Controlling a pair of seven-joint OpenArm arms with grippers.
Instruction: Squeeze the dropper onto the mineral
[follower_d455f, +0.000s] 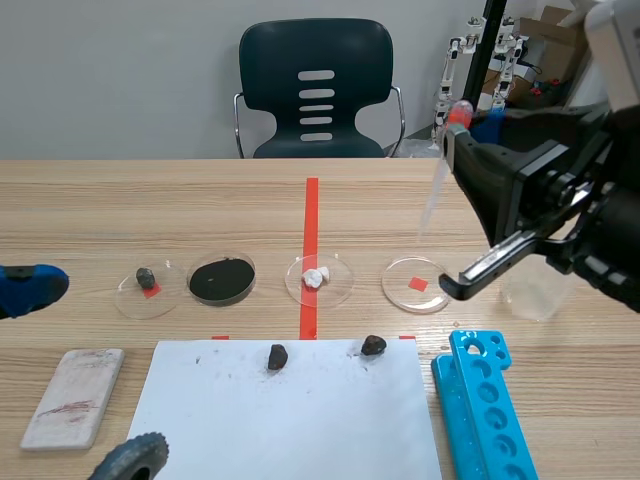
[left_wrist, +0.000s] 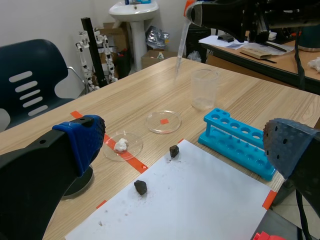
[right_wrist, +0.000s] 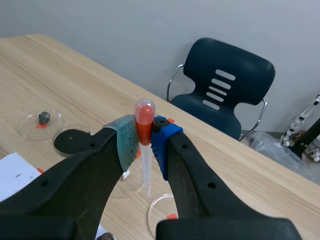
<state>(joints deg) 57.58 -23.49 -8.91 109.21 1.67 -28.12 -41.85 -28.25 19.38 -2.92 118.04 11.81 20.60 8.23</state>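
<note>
A clear dropper (follower_d455f: 433, 198) with a red bulb hangs tilted above the table, its tip over the far side of a bare petri dish (follower_d455f: 416, 286). My right gripper (right_wrist: 144, 142) is shut on the lower part of the dropper's bulb. Two dark minerals (follower_d455f: 277, 356) (follower_d455f: 373, 345) lie on the white paper (follower_d455f: 290, 420). A white mineral (follower_d455f: 316, 277) and a small dark one (follower_d455f: 146, 277) each sit in their own dish. My left gripper (left_wrist: 182, 137) stays open and raised at the table's left, holding nothing.
A black-filled dish (follower_d455f: 222, 280) sits left of the red tape line. A blue tube rack (follower_d455f: 490, 410) and a clear beaker (follower_d455f: 535, 292) stand at the right. A white tile (follower_d455f: 75, 396) lies front left. A chair (follower_d455f: 317, 90) stands behind the table.
</note>
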